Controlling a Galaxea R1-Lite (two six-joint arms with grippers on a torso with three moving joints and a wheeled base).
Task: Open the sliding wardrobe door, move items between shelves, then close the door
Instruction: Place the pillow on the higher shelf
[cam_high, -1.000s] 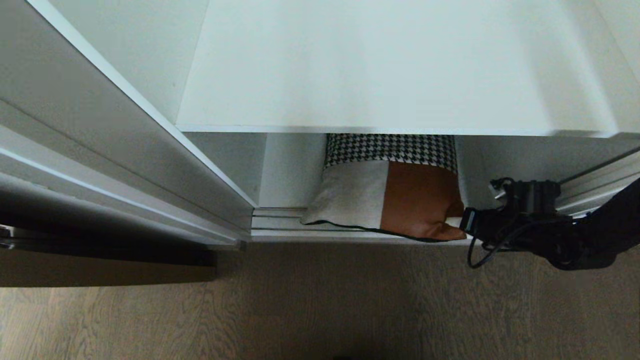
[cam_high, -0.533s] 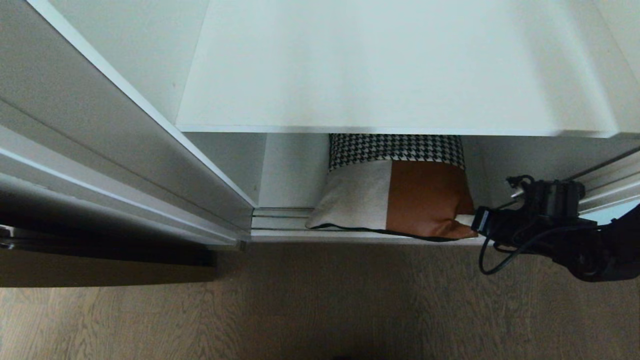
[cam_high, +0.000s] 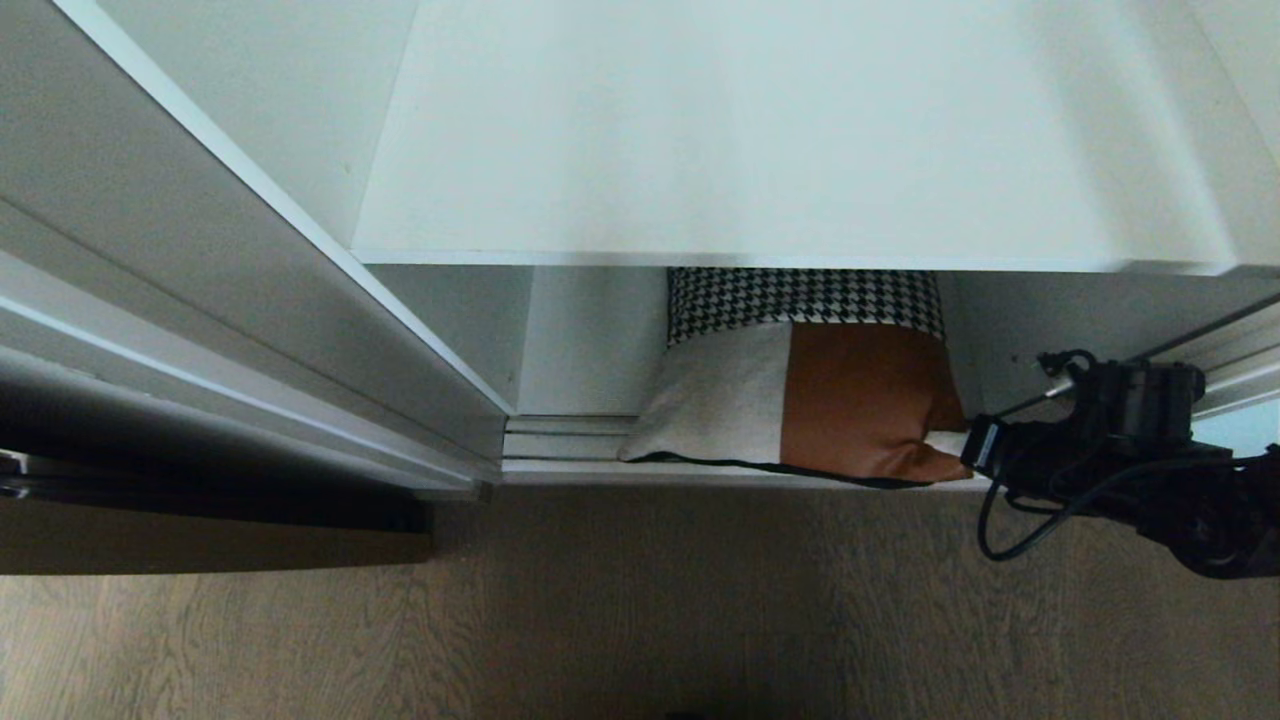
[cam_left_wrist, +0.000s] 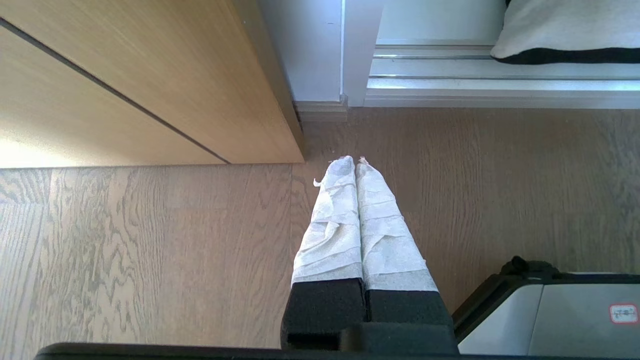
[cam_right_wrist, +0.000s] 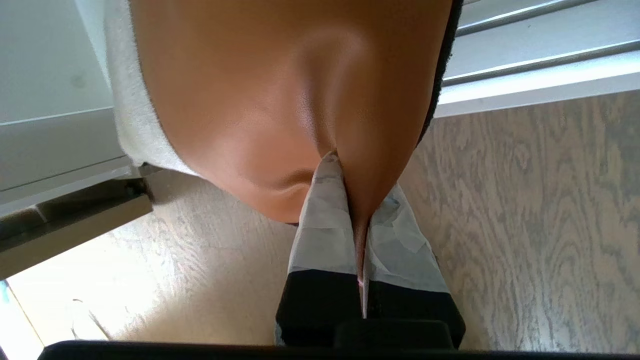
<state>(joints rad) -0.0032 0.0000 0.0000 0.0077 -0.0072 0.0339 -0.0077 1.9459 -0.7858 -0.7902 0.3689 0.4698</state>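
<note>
Cushion (cam_right_wrist: 280, 100) corner sits pinched between your right gripper (cam_right_wrist: 350, 200) jaws; your left gripper (cam_left_wrist: 354, 162) hangs clenched, empty, above floor (cam_left_wrist: 150, 250).

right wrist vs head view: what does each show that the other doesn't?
Right wrist only: the right gripper shut, pinching a fold of the cushion at its brown corner. Head only: the cushion's houndstooth strip and the bare white shelf above it. Both: the cushion at the wardrobe's bottom track and the wood floor.

Nothing legible — the small red-edged sticker (cam_left_wrist: 623, 313) on the grey casing (cam_left_wrist: 560, 325) is unreadable.
</note>
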